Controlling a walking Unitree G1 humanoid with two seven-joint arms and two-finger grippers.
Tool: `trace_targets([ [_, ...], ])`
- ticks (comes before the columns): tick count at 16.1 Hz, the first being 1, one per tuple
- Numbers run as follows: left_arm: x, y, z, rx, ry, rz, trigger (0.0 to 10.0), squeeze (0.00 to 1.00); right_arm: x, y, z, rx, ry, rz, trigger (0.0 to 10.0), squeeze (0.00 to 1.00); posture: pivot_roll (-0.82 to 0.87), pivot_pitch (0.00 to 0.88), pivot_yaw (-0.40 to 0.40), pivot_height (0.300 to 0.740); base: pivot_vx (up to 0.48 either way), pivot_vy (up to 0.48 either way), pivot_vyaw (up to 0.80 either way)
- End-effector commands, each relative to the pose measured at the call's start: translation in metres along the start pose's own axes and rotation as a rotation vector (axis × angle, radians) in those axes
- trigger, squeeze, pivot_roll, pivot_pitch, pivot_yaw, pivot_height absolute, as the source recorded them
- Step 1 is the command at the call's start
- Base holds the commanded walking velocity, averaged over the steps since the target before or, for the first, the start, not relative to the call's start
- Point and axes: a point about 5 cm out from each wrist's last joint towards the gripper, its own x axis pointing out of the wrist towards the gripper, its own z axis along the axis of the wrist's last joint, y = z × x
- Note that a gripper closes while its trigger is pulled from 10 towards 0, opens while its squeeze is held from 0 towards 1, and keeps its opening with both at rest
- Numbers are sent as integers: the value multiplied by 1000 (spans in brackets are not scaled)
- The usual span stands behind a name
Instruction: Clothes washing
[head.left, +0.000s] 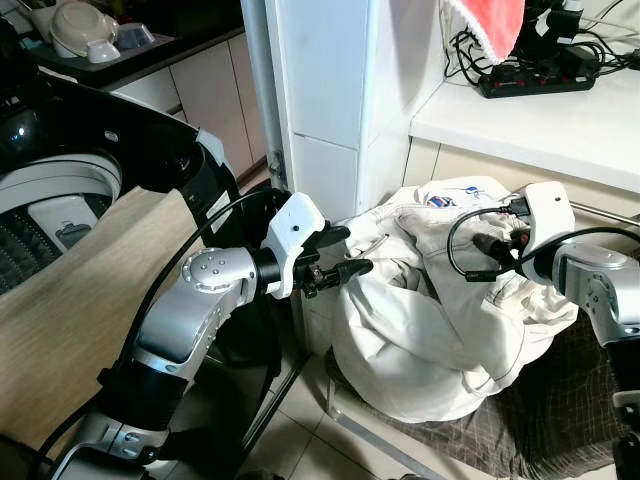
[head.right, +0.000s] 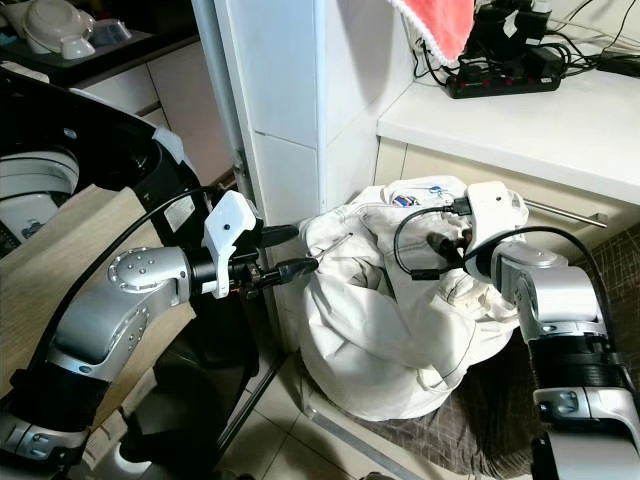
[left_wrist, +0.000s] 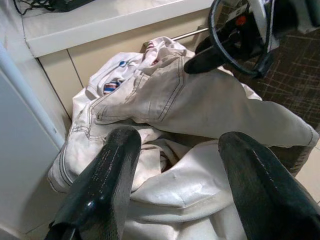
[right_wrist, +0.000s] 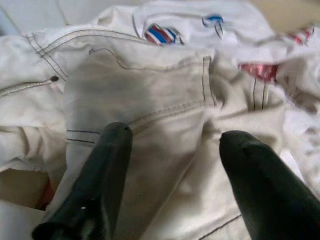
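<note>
Both silver arms reach toward a heap of white clothes (head.left: 440, 300) piled beside the white pillar (head.left: 320, 90): the left gripper (head.left: 345, 252) meets its near edge, the right gripper (head.left: 488, 255) its top. From the left wrist, parted fingers (left_wrist: 105, 185) frame the heap. From the right wrist, spread fingers (right_wrist: 95, 185) hover just above it, empty.

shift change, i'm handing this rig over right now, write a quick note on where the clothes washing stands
Left gripper: open, empty, at the near edge of the heap of white stitched garments.
Right gripper: open, empty, poised right above the heap's top, over a white denim piece with a back pocket.
The heap sits on a low cloth-covered stand against the cream cabinet, beside the white tiled pillar.
Top-loading washing machine with black lid raised is at the robot's left.
Done: both grippers positioned at the pile.
Left: grasp clothes, carry them to the machine, load.
</note>
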Motion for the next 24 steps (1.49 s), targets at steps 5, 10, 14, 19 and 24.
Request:
trace_targets([
  [5, -1, -5, 1, 10, 15, -42, 10000, 0, 10, 15, -12, 199, 49, 144, 10000, 0, -152, 0, 79, 740, 0, 0, 0],
  [10, -2, -4, 2, 12, 20, -44, 10000, 0, 13, 21, -13, 215, 46, 180, 0, 0, -147, 0, 81, 740, 0, 0, 0],
  [14, -2, -4, 2, 16, 26, -43, 10000, 0, 13, 21, -13, 207, 36, 187, 0, 0, -149, 0, 82, 740, 0, 0, 0],
  [19, -1, -3, 1, 25, 30, -39, 10000, 0, 13, 22, -9, 202, 2, 204, 0, 0, -148, 0, 80, 740, 0, 0, 0],
  [24, 0, -3, 1, 28, 26, -31, 10000, 0, 12, 22, -5, 199, -30, 219, 0, 0, -152, 0, 77, 740, 0, 0, 0],
])
